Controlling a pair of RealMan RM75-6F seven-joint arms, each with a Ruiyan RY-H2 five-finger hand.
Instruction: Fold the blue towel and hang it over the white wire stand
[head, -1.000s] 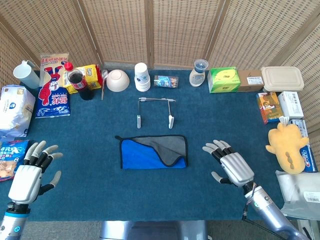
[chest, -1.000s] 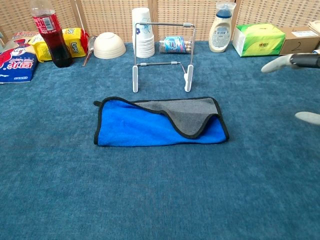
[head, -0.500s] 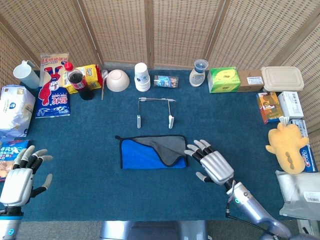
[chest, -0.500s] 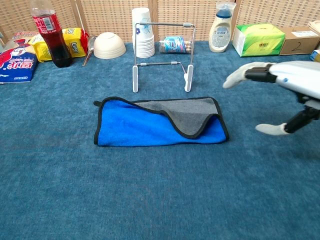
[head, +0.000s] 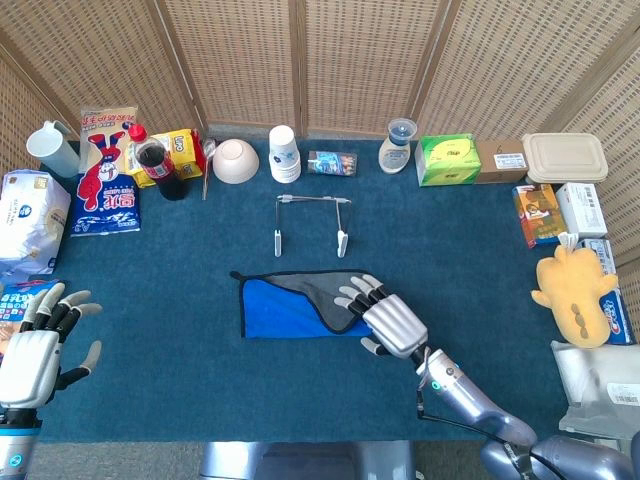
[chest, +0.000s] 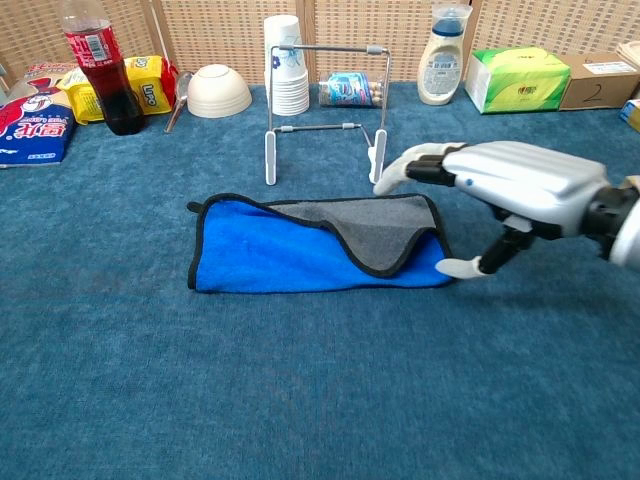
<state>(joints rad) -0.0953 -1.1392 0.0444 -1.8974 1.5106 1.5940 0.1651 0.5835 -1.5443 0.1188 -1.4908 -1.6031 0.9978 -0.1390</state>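
The blue towel (head: 285, 305) (chest: 270, 255) lies flat mid-table, black-edged, with a grey flap (chest: 380, 228) folded over its right half. Behind it stands the white wire stand (head: 310, 222) (chest: 325, 108), bare. My right hand (head: 385, 318) (chest: 505, 188) hovers with fingers spread over the towel's right edge; its thumb tip is at the towel's near right corner, and it holds nothing. My left hand (head: 35, 350) stays open at the table's near left edge, far from the towel, and shows only in the head view.
Along the back stand a cola bottle (chest: 95, 65), yellow packet (head: 180, 152), bowl (chest: 219, 91), paper cups (chest: 285, 65), lotion bottle (chest: 444, 40), tissue box (chest: 516, 78). Snack bags (head: 108, 175) crowd the left side; boxes and a yellow plush toy (head: 575, 292) line the right.
My right hand has swept left from the table's right side to the towel's right edge. The left hand barely moved at the near left edge. The towel has not moved.
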